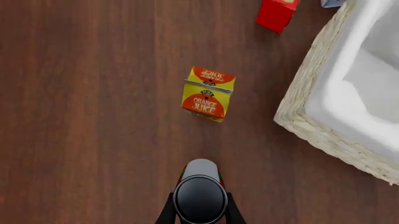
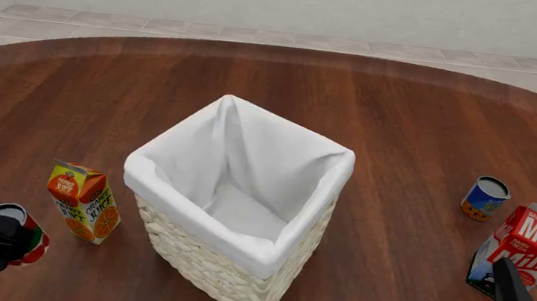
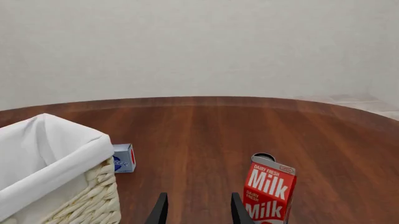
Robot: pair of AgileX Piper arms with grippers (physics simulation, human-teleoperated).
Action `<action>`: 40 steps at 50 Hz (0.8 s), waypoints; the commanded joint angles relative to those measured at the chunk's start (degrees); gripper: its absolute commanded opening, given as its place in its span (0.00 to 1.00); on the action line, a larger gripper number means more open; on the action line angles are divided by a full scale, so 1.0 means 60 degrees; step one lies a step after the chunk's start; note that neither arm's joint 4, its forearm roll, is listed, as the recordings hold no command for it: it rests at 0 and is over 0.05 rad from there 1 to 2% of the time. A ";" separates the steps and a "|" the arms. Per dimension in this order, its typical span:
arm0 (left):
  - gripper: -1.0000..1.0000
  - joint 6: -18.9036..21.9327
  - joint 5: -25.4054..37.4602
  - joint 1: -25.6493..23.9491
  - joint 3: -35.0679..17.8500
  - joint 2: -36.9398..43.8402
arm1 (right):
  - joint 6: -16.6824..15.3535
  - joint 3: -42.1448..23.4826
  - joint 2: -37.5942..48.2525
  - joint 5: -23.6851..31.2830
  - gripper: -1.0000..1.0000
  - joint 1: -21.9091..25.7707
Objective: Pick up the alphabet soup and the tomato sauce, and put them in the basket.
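The tomato sauce (image 1: 199, 196), a red can with a green band and a silver top, sits between the fingers of my left gripper (image 1: 199, 212), which is shut on it. In the front view this gripper (image 2: 2, 236) holds the sauce (image 2: 22, 233) at the near left, left of the cream wicker basket (image 2: 206, 264). The alphabet soup (image 2: 485, 198), a blue and orange can, stands at the right beyond the milk carton (image 2: 530, 245). My right gripper (image 2: 533, 272) is open and empty just before that carton. In the right wrist view the soup (image 3: 264, 157) peeks over the carton (image 3: 268, 191).
An orange juice carton (image 2: 83, 202) stands between the held sauce and the basket; it also shows in the left wrist view (image 1: 208, 93). A red carton (image 1: 276, 14) stands beyond it. A small blue and white carton (image 3: 123, 158) stands by the basket's wall (image 3: 93, 196).
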 commanded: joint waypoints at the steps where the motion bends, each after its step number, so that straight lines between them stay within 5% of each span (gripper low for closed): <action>1: 0.00 -0.0010 0.0717 -0.0447 -0.0734 -0.0279 | -0.0023 0.0001 0.0000 0.0005 1.00 0.0023; 28: 0.00 -0.0542 0.1961 -0.1624 -0.1421 -0.0966 | -0.0115 0.0004 -0.0002 -0.0023 1.00 0.0091; 40: 0.00 -0.0108 0.2302 -0.1827 -0.3087 -0.0362 | -0.0168 0.0004 -0.0002 -0.0049 1.00 0.0139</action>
